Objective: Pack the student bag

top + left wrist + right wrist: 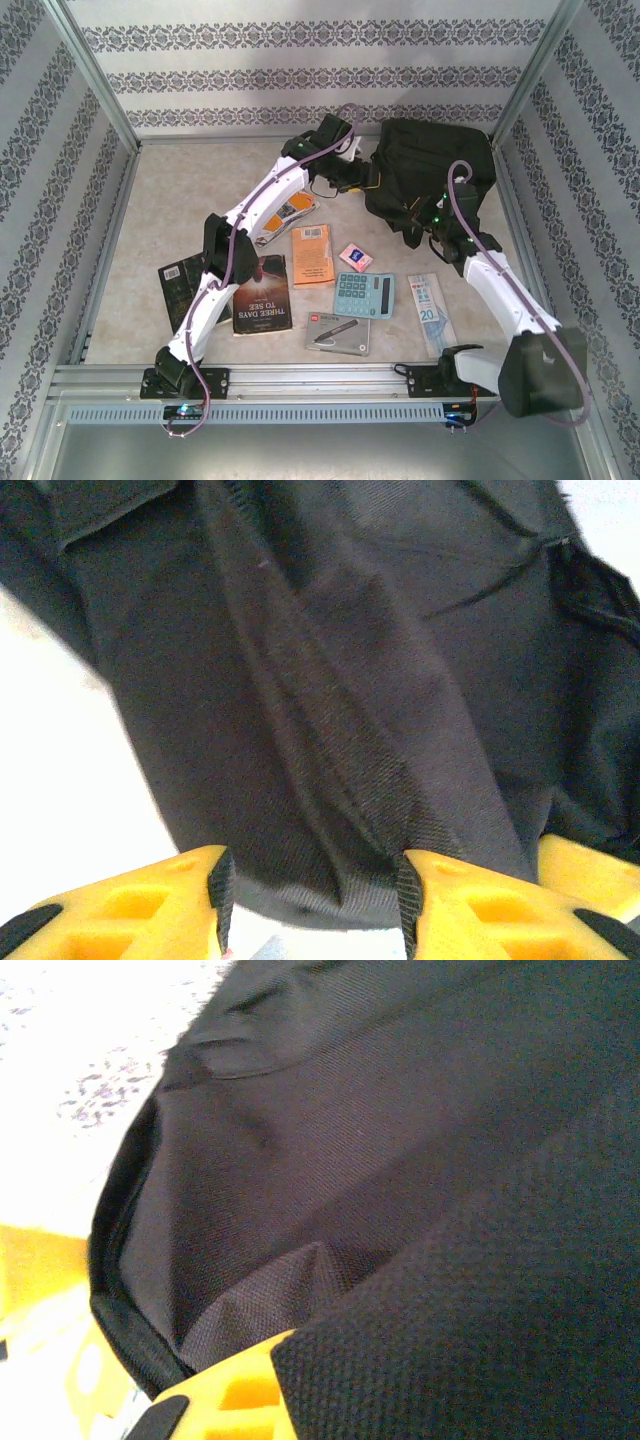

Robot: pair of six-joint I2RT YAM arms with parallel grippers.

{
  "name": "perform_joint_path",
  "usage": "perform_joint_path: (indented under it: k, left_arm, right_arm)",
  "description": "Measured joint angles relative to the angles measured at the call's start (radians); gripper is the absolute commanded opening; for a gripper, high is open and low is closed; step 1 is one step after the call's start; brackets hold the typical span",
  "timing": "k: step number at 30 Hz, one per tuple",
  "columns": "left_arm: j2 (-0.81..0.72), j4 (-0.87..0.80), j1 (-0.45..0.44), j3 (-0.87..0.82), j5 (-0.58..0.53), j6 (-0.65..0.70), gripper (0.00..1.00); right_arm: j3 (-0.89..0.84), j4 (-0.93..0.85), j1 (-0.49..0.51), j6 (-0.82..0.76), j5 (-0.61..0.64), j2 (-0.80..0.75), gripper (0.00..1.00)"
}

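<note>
left gripper [312, 885]: jaws part way apart, opening in front of a fold of black fabric. that is the left edge of the student bag [430, 160]. right gripper [428, 212]: closed at the bag's lower edge, can't tell if cloth is caught. bag slumps in the upper right of the top view, both arms touching it. long axis unclear. i judge its mouth faces lower left, toward the calculator [364, 294].

The far left part of the worktop [175, 190] is bare, so there is lots of room to move there. The student bag [430, 160] fills the far right corner, and the left arm [262, 205] lies slanted across the middle toward it. Books [262, 292], a calculator [364, 294] and other small things crowd the near middle, and the right arm [505, 295] blocks the right edge.
</note>
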Motion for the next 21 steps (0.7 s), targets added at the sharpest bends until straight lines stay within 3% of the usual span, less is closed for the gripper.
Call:
perform_joint_path:
  k: [9,17,21]
  left_arm:
    - [-0.036,0.000,-0.039,0.026,-0.006,0.043,0.44]
    - [-0.071,0.003,-0.050,0.028,0.001,0.079,0.47]
    - [-0.058,0.015,-0.051,0.039,0.055,0.080,0.47]
  right_arm:
    - [-0.089,0.032,0.001,-0.186,-0.060,-0.088,0.00]
    - [-0.122,0.046,0.043,-0.248,-0.058,-0.126,0.00]
    - [-0.122,0.046,0.061,-0.255,-0.059,-0.126,0.00]
